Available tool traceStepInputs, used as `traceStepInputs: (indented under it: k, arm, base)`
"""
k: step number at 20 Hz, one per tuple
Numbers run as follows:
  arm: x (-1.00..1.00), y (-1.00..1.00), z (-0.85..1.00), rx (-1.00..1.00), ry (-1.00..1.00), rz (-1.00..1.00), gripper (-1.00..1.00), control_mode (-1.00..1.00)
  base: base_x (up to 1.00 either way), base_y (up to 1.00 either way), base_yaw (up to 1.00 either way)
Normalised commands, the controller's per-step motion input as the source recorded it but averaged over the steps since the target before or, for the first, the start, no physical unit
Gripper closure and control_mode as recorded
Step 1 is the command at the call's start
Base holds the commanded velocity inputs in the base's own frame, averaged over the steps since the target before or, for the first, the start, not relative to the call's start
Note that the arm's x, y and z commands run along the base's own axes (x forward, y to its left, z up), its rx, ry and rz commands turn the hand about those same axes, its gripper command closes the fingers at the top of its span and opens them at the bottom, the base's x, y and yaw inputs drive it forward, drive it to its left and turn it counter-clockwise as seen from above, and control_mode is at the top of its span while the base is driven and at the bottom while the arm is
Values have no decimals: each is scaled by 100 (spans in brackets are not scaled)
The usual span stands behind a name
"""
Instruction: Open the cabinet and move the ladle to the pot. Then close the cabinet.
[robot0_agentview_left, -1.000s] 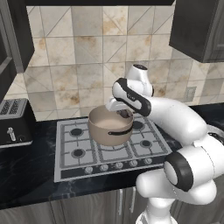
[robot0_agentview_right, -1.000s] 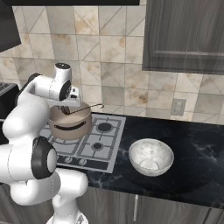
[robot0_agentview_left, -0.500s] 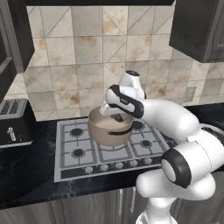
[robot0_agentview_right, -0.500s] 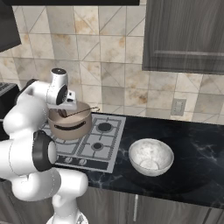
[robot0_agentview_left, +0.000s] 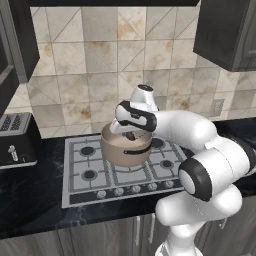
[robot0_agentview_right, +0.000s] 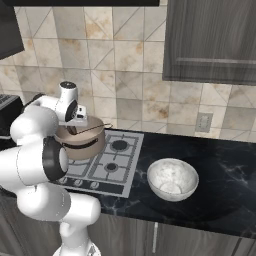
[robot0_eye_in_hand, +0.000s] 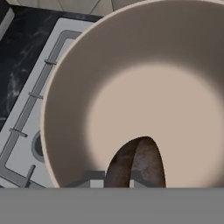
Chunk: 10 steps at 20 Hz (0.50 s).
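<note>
The taupe pot (robot0_agentview_left: 125, 149) stands on the back middle burner of the stove; it also shows in the right base view as the pot (robot0_agentview_right: 80, 142). My gripper (robot0_agentview_left: 131, 134) hangs just over its rim, shut on the ladle (robot0_agentview_left: 131, 136). The ladle's thin handle (robot0_agentview_right: 97, 127) sticks out to the right above the rim. In the hand view the ladle's dark brown bowl (robot0_eye_in_hand: 136, 164) hangs over the pot's pale beige inside (robot0_eye_in_hand: 153, 100). A wood-grain wall cabinet (robot0_agentview_right: 210, 40) hangs at the upper right, and its panelled door looks shut.
A black toaster (robot0_agentview_left: 17, 140) sits left of the gas stove (robot0_agentview_left: 90, 175). A white speckled bowl (robot0_agentview_right: 172, 179) rests on the dark counter right of the stove. Another dark cabinet (robot0_agentview_left: 20, 40) hangs at the upper left. A wall outlet (robot0_agentview_right: 202, 121) is set in the tiles.
My hand has swung left and dropped lower over the pot, carrying the ladle with it. The pot, bowl and toaster have stayed put.
</note>
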Motion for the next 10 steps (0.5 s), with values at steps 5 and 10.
traceStepInputs:
  k: [5,10]
  arm:
    - [11,1,-4,0,0,0,100,-100]
    - [6,0,-8,0,0,0,100,-100]
  base:
    - [0,0,0]
    - [0,0,0]
